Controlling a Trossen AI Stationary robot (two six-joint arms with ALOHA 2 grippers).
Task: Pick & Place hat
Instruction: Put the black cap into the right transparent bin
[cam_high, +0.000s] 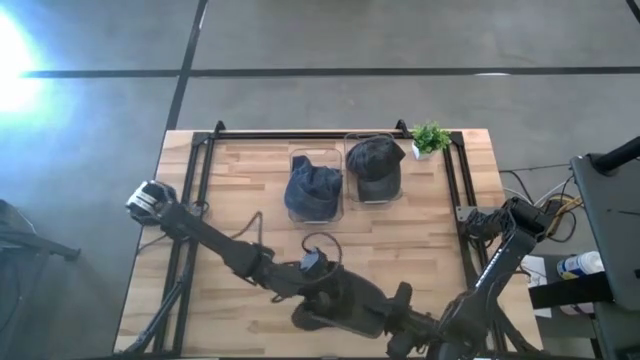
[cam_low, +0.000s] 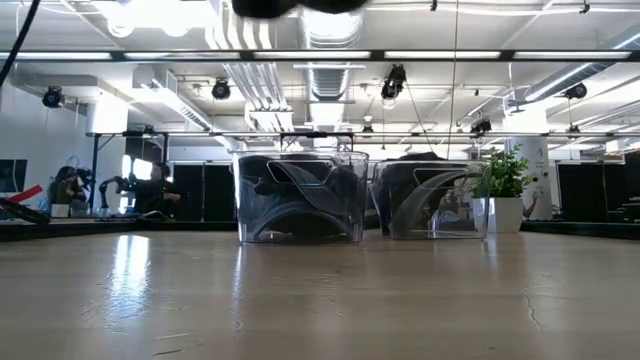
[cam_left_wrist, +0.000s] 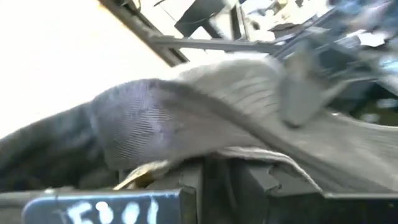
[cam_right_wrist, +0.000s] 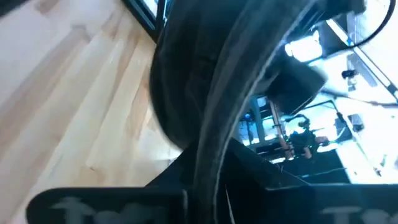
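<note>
You are looking down on a wooden tabletop (cam_high: 240, 200) framed by black rails. Both dark arms are reaching in from its left and right sides. The left arm (cam_high: 215, 240) is stretching diagonally from the left side toward the near middle. The right arm (cam_high: 495, 265) is folding back from the right edge toward the same spot.

Two clear bins are standing side by side at the far middle of the tabletop, just beside each other. The left bin (cam_high: 316, 190) is holding a blue denim hat (cam_high: 310, 185). The right bin (cam_high: 374, 170) is holding a dark grey hat (cam_high: 376, 158).

Your left hand (cam_high: 335, 300) is hovering over the near middle. In the left wrist view it is pinching a fold of a grey ribbed hat (cam_left_wrist: 186, 118), which is draping straight over its fingers. That hat is being carried off the tabletop, well apart from the bins.

Your right hand (cam_high: 400, 305) is sitting just beside the left one. A dark curved band (cam_right_wrist: 205, 93) is running across its wrist view, and its fingers are nearly closed.

A small green plant (cam_high: 430, 138) in a white pot is standing near the far right corner, just beside the right bin.
</note>
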